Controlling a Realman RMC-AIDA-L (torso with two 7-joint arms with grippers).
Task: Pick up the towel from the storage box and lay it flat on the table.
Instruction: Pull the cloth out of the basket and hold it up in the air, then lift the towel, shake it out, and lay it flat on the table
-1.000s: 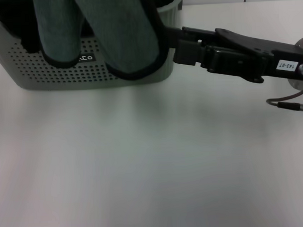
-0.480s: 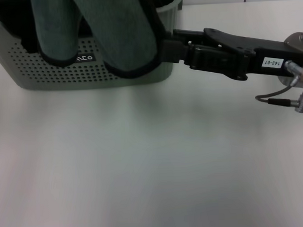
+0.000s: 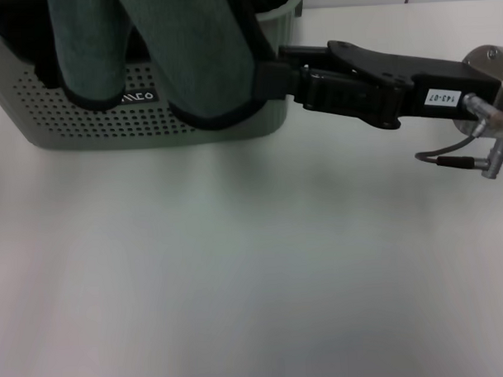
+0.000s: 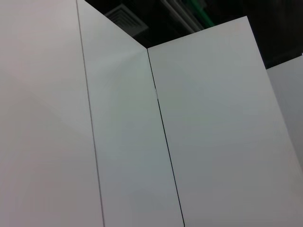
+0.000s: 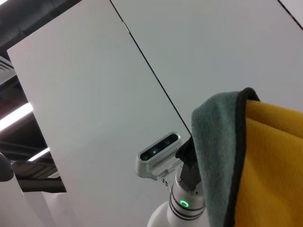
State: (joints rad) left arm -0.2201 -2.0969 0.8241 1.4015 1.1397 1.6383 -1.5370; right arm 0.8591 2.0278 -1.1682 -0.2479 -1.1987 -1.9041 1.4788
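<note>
The storage box point(image 3: 149, 109) stands at the far left part of the tabletop point(image 3: 254, 263), its perforated front wall with the small black label facing the robot. The towel point(image 3: 193, 54) hangs from the left hand in front of it in two teal-grey folds edged with a black hem; the larger fold drapes down across the box's front right part, almost to its base, and the smaller one hangs just to the left of the label. More dark cloth shows inside the box behind the folds, too dark to make out.

The right hand point(image 3: 268, 76) reaches in from the right edge of the tabletop, held level above the surface, its black body ending right at the hemmed edge of the larger fold by the box's right front corner. Its fingertips are hidden against the dark hem, so I cannot tell whether they are apart or clamped on the cloth.

In the right wrist view the towel point(image 5: 222, 156) fills one corner close to the lens, teal-grey on one face and yellow on the other with the black hem between, in front of the left arm, its wrist camera point(image 5: 158, 153) and white wall panels.

The left hand appears only in the right wrist view, at the towel's edge; its wrist camera shows only white wall panels.
</note>
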